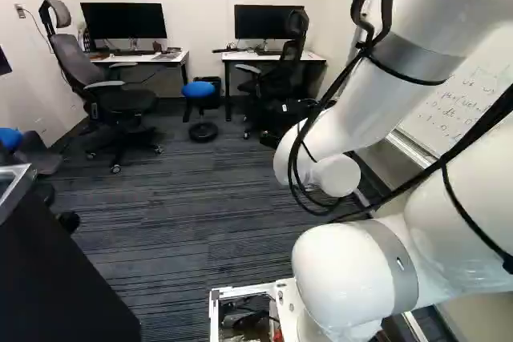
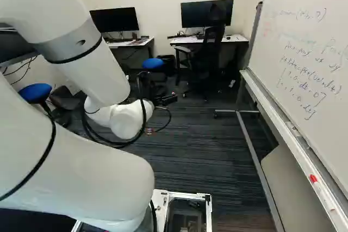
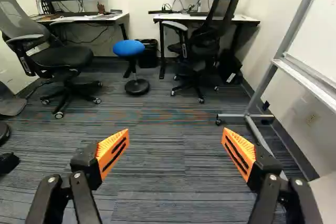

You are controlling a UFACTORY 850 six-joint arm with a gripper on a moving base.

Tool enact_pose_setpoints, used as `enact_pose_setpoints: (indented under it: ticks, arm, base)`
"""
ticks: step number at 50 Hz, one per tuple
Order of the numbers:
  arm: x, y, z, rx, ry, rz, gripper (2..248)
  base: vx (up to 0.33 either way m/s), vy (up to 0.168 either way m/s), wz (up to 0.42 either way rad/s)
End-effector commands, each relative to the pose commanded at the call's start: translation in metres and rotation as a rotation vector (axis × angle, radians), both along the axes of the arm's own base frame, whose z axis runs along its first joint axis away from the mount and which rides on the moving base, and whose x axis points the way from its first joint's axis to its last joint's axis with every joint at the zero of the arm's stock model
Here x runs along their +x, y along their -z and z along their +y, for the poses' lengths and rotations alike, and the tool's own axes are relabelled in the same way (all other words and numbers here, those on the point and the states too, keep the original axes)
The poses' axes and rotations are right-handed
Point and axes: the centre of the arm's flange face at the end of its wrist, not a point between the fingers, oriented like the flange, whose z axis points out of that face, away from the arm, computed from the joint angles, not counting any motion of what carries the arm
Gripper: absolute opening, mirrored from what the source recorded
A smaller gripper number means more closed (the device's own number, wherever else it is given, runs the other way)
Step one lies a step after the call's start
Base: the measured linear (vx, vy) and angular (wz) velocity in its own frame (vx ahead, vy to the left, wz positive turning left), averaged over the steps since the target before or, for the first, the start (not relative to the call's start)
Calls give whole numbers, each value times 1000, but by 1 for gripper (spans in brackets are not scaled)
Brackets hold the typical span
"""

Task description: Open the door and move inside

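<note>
One stretch of striped floor [image 3: 152, 182] lies open ahead of the gripper [image 2: 169, 99], from between its fingers out to 12 o'clock, edged beyond by desks and seats. The arm [image 1: 361, 118] hides much of both base views, running off at 2 to 4 o'clock in the left one and 8 to 11 in the right. The whiteboard [image 2: 304, 52] is cut off at 2 to 4 o'clock in the right base view; its stand [image 3: 260, 85] edges the floor at 1 o'clock from the gripper, one foot jutting inward. A dark block [image 1: 56, 270], cut off at 8 o'clock in the left base view, is hard to identify. The left desk [image 3: 86, 18] is at 11 o'clock from the gripper, the right desk [image 3: 247, 19] just past 12. A grey chair [image 3: 58, 56] stands at 10 to 11, and a black chair [image 3: 194, 45], partly hiding the right desk, at about 12. Just short of 12 is a blue stool [image 3: 128, 48], overlapping a bin [image 3: 148, 53]. The gripper's fingers stand wide apart, holding nothing. The door cannot be made out, so its place relative to the gripper cannot be told.
</note>
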Motion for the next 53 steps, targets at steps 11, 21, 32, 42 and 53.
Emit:
enact_pose_setpoints:
  ticks: [11, 21, 32, 42, 53]
  arm:
    - [0, 0, 0, 0, 0, 0, 247]
    - [0, 0, 0, 0, 0, 0, 247]
    - [0, 0, 0, 0, 0, 0, 247]
    - [0, 0, 0, 0, 0, 0, 247]
    - [0, 0, 0, 0, 0, 0, 247]
  base:
    - [198, 7, 10]
    - [146, 5, 7]
    - [12, 1, 1]
    - [-6, 0, -1]
    - [0, 0, 0]
